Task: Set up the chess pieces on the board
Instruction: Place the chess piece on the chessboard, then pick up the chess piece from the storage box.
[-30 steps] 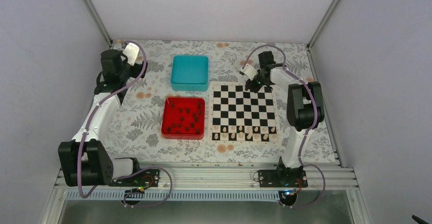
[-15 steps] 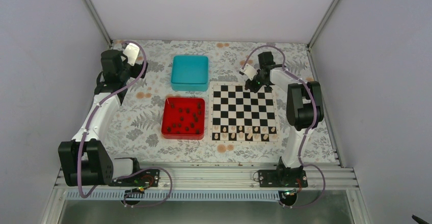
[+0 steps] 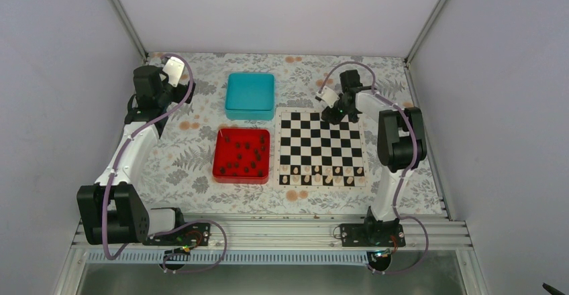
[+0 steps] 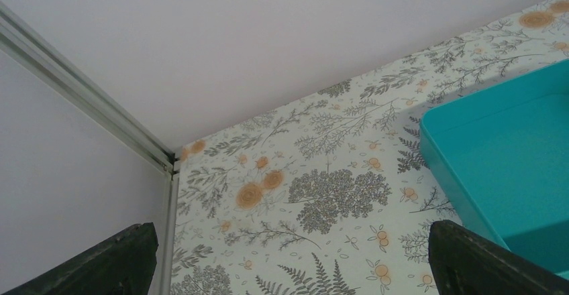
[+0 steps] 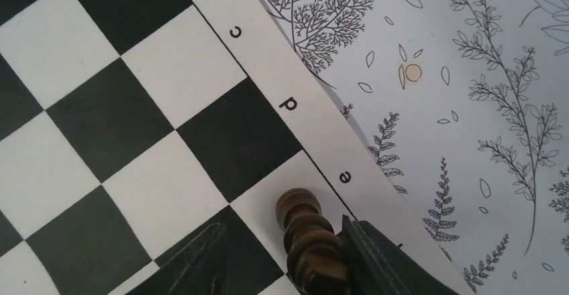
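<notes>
The right end effector [image 5: 285, 228] is spread at the board [image 5: 134, 107] edge, 1 chess piece [image 5: 310, 248] touching its finger.

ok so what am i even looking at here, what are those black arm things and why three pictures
Two robot arms are bolted at the table's near edge. The wide picture comes from a camera above; the other two from cameras on each wrist. On the table: a chessboard with pale pieces along its near rows, a red tray of dark chess pieces and a teal box. The left gripper is open and empty. The right gripper is at the chessboard's far edge, one dark piece between its fingers; whether it grips it I cannot tell.
</notes>
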`<action>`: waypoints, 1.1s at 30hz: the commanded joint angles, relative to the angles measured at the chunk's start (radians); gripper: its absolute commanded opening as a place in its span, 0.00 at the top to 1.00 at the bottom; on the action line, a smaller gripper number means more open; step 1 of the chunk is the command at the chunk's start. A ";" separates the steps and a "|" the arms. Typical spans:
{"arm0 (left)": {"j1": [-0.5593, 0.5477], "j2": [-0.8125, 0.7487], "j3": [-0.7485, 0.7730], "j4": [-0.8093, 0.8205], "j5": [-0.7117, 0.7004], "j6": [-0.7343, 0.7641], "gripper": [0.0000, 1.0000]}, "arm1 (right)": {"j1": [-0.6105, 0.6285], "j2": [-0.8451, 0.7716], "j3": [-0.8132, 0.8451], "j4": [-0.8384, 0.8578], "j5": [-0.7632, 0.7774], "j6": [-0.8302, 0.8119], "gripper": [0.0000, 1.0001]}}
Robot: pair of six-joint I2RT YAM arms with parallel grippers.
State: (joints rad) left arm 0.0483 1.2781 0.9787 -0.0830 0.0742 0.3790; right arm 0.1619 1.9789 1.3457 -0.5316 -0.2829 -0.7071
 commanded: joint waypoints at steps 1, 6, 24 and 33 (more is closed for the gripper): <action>0.002 0.001 -0.009 0.032 0.011 0.007 0.00 | -0.010 -0.059 -0.002 0.006 -0.016 0.000 0.53; 0.002 -0.003 -0.010 0.035 0.007 0.009 0.00 | -0.016 -0.112 0.013 0.009 -0.012 0.006 0.45; 0.002 -0.013 -0.012 0.045 0.013 0.015 0.00 | 0.387 -0.153 0.381 -0.340 0.055 -0.027 0.46; 0.002 -0.016 -0.017 0.050 0.007 0.020 0.00 | 0.625 -0.003 0.390 -0.365 0.113 0.001 0.51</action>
State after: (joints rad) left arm 0.0486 1.2781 0.9756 -0.0753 0.0776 0.3855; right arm 0.7383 1.9160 1.7390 -0.8581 -0.2173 -0.7151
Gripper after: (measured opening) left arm 0.999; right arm 0.495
